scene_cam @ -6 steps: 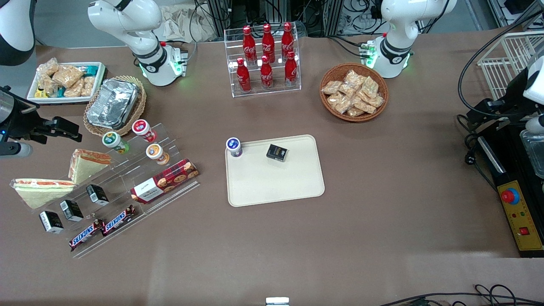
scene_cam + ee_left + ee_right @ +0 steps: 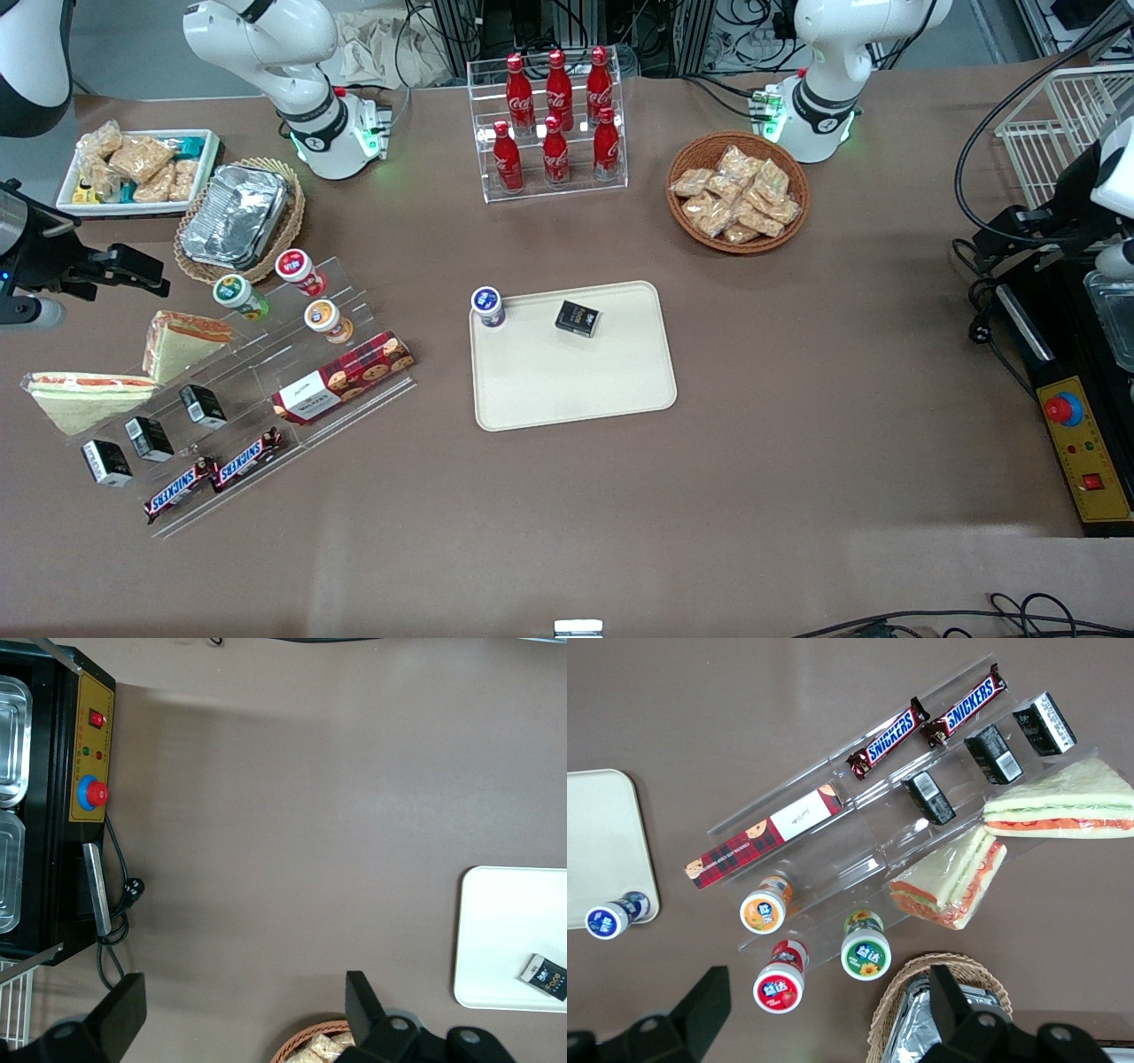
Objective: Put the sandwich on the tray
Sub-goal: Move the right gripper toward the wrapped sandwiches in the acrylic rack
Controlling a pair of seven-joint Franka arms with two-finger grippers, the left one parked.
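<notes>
front: high, whole table | right wrist: straight down, above shelf | both share tray (image 2: pixel 576 390) (image 2: pixel 602 842)

Bright even light from above, soft pale shadows, shiny glare on the foil tray (image 2: pixel 235 215), pictures sharp.

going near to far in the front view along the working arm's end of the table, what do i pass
two Snickers bars → clear-wrapped sandwich with red-green filling → orange-filled wedge → crinkled foil tray → white snack bin; the open gripper hovers above this end
</notes>
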